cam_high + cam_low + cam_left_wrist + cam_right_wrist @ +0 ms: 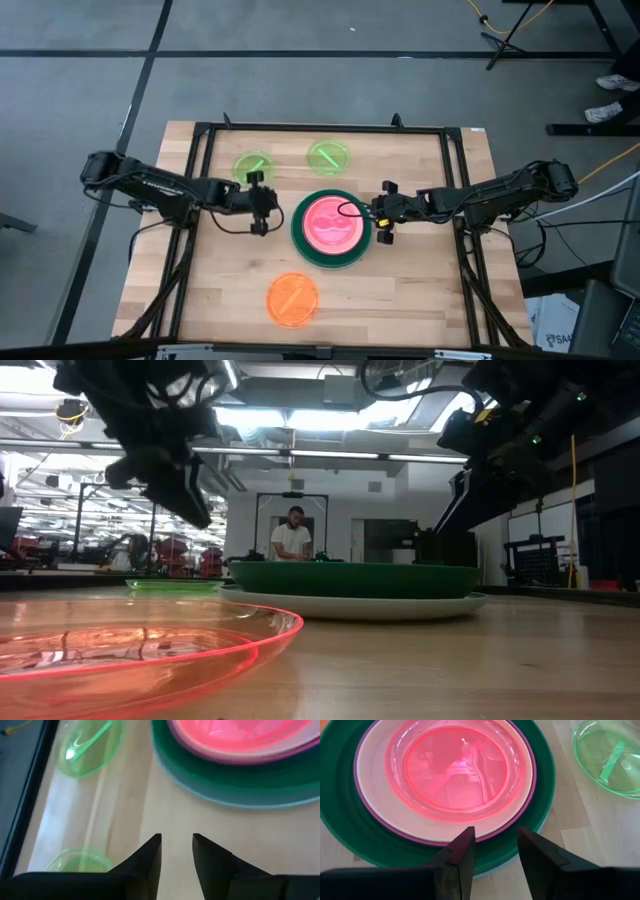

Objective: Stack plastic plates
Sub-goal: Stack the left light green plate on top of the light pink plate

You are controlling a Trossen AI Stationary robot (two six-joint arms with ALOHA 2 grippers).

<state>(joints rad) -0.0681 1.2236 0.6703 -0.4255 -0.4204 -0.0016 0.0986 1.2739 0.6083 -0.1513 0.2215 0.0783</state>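
Note:
A stack of plates stands mid-table: the light blue plate's rim (490, 868) at the bottom, the dark green plate (300, 240), the magenta rim (530, 767), the peach plate (370, 785) and the red-pink plate (331, 222) on top. Two translucent green plates (252, 166) (328, 157) lie at the far side. An orange plate (293, 298) lies near the front edge. My left gripper (262, 203) is open and empty, left of the stack. My right gripper (379, 212) is open and empty at the stack's right rim.
A black frame (200, 140) runs along the table's left, far and right sides. Bare wood lies between the stack and the orange plate and at the table's front right. A person (292, 536) stands far behind the table.

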